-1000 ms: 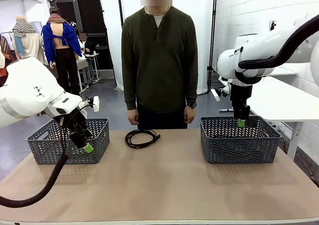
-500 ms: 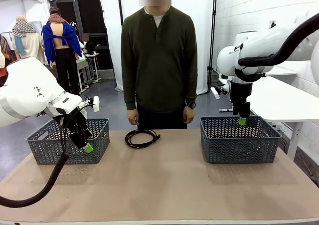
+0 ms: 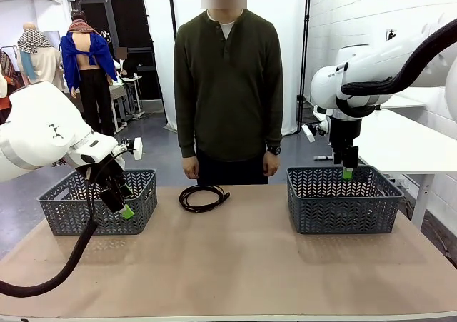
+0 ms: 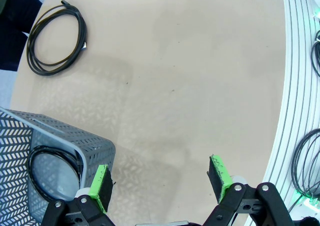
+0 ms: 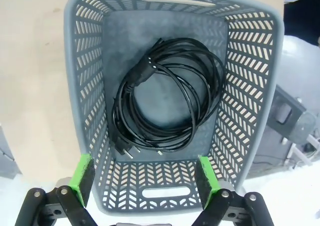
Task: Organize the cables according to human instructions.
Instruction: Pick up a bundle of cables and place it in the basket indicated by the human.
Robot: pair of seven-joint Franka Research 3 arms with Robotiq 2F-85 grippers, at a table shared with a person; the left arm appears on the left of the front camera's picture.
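One coiled black cable [image 3: 203, 197] lies on the table's far middle, in front of the person; the left wrist view has this cable [image 4: 56, 38] at its top left. Another cable [image 4: 50, 158] rests in the left grey basket [image 3: 71, 211]. My left gripper [image 3: 123, 208] hangs open and empty at that basket's front right corner, its gripper [image 4: 160, 178] over bare table. A bundle of coiled cable [image 5: 165, 100] with plug ends lies in the right grey basket [image 3: 343, 208]. My right gripper [image 3: 348, 170] is open and empty just above this basket; its gripper [image 5: 145, 181] is over the basket's opening.
The person stands at the far edge with both hands down at the sides. The brown tabletop [image 3: 235, 258] is bare between the baskets and the front edge. A pale ridged strip [image 4: 295, 85] runs along the table's edge, with black cords [image 4: 306, 168] beyond it.
My right gripper has risen slightly above the right basket. The left arm, the person and the cable on the table have not moved.
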